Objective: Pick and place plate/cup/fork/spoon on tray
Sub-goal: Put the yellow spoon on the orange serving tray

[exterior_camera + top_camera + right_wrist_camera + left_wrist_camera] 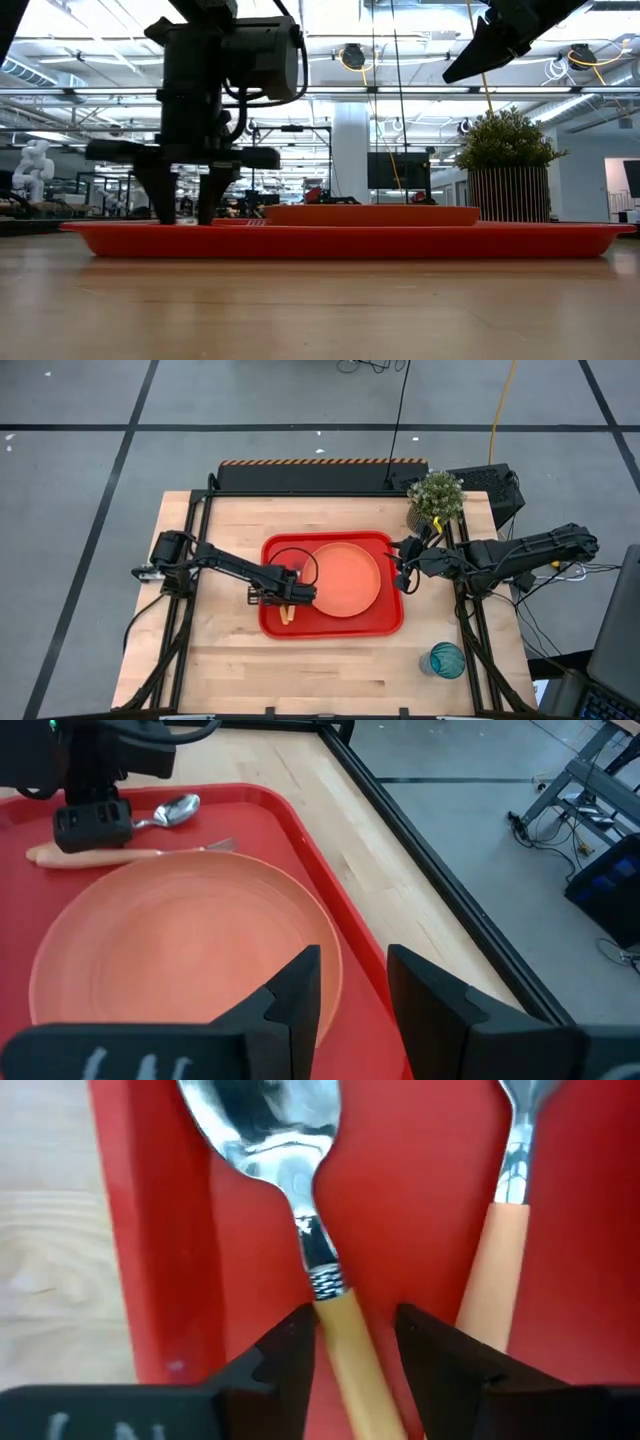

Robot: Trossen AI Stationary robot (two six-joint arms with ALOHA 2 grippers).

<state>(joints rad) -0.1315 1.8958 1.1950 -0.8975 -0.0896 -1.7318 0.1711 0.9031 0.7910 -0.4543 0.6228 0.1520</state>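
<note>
The red tray (385, 622) lies mid-table with the orange plate (345, 578) on its right half. The spoon (270, 1130) and the fork (497, 1270) lie side by side on the tray's left part, beside the plate. My left gripper (355, 1345) points down over them, open, its fingertips low at the tray floor on either side of the spoon's orange handle (345, 1330). My right gripper (350, 985) hovers open and empty above the tray's right edge. The teal cup (447, 658) stands on the table near the front right. My left gripper comes from above with its fingers across the spoon's handle, just behind the metal neck. One finger (290, 1355) lies close against the handle, and I cannot tell whether it touches. A gap shows between the handle and the other finger. The spoon lies flat on the tray.
A small potted plant (435, 495) stands at the table's far right, behind my right arm. Bare wood lies in front of the tray and to its left. A black frame runs along the table's sides.
</note>
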